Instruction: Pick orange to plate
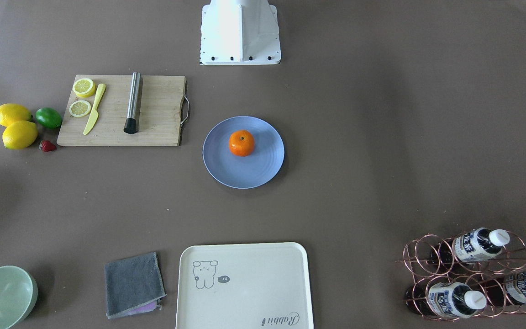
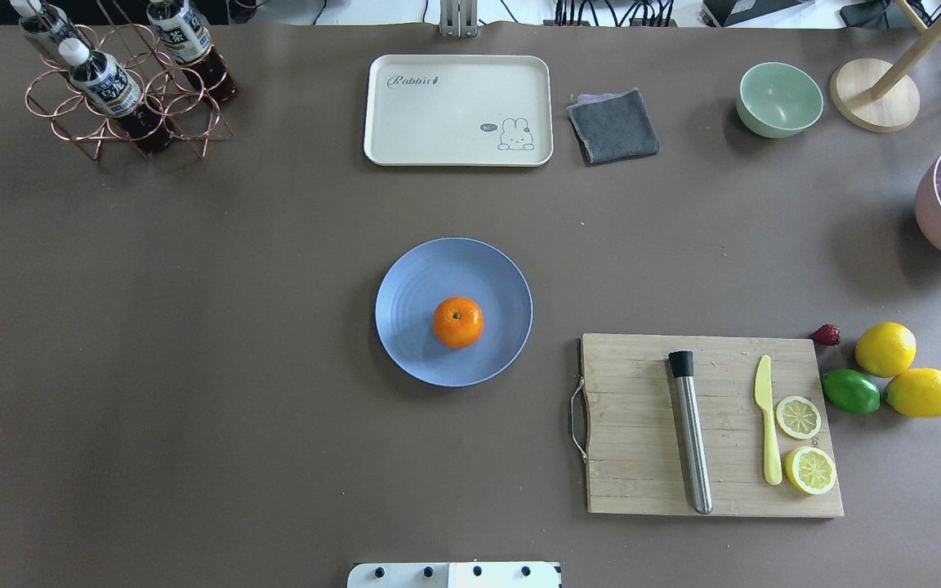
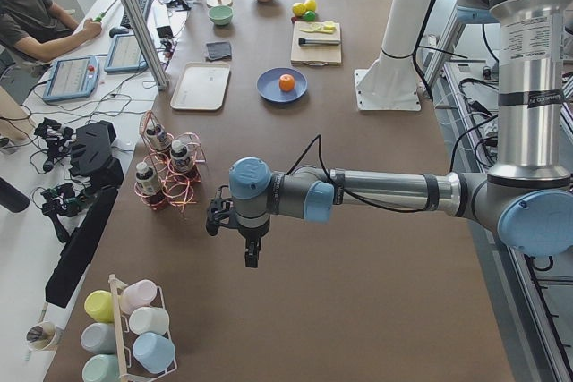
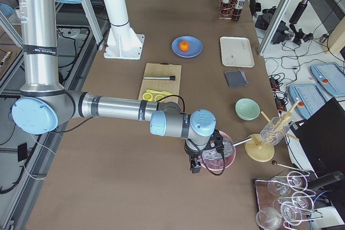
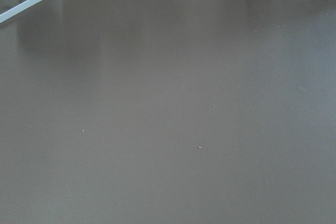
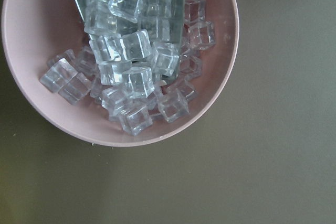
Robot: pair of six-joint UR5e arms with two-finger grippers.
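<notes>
The orange [image 2: 458, 322] sits on the plate [image 2: 415, 282], a bit off its middle. It looks firm, light and roll-happy, so I'd pinch across its widest part from above. Only the cutting board [image 2: 634, 408] is near the plate. The left claw [image 3: 252, 255] and right claw [image 4: 194, 165] hang well apart from it, and I can't tell if they're spread or pressed together.

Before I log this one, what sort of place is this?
Probably a robotics lab staged as a drinks counter: an operator sits at control panels beside the table, which holds a cutting board with lemon slices and a pink bowl of ice cubes.
</notes>
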